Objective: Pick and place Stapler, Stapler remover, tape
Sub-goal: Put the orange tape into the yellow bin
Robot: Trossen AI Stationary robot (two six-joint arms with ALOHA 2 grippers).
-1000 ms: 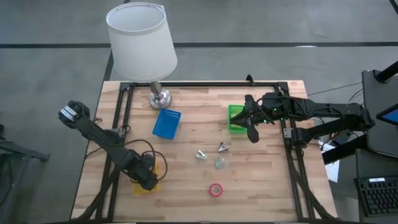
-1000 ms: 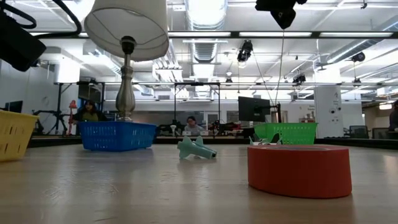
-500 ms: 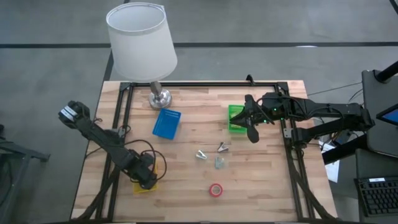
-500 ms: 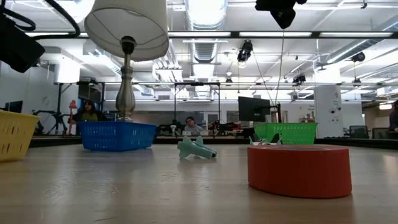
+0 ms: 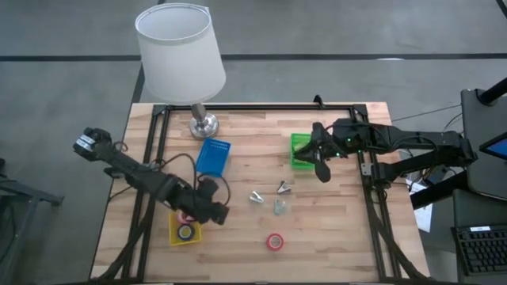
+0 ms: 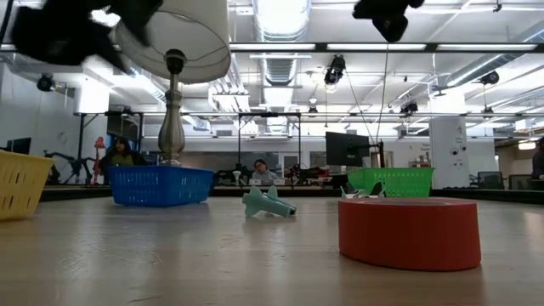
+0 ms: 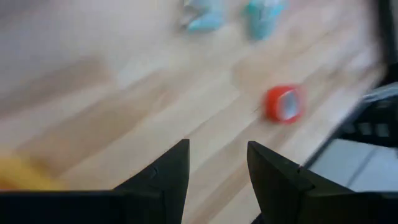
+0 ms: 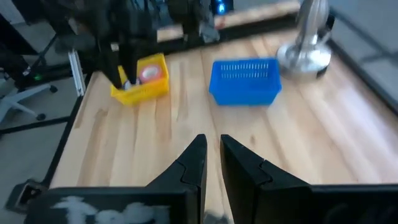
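The left gripper (image 5: pixel 215 212) is hovering in the lower left-centre of the high view, just right of the yellow plastic tray (image 5: pixel 173 235), its fingers (image 7: pixel 163 177) parted and holding nothing. A pink tape roll (image 5: pixel 185 233) is lying inside that tray. The red ring-shaped tape roll (image 5: pixel 274 241) is resting on the wooden surface (image 5: pixel 333 229) at lower centre, well apart from the gripper. Small pale teal staple-tool pieces (image 5: pixel 279 207) are lying at centre. The right gripper (image 5: pixel 320 168) is hanging at the right, over the green plastic tray (image 5: pixel 296 143), its fingers (image 8: pixel 194 160) nearly closed on nothing.
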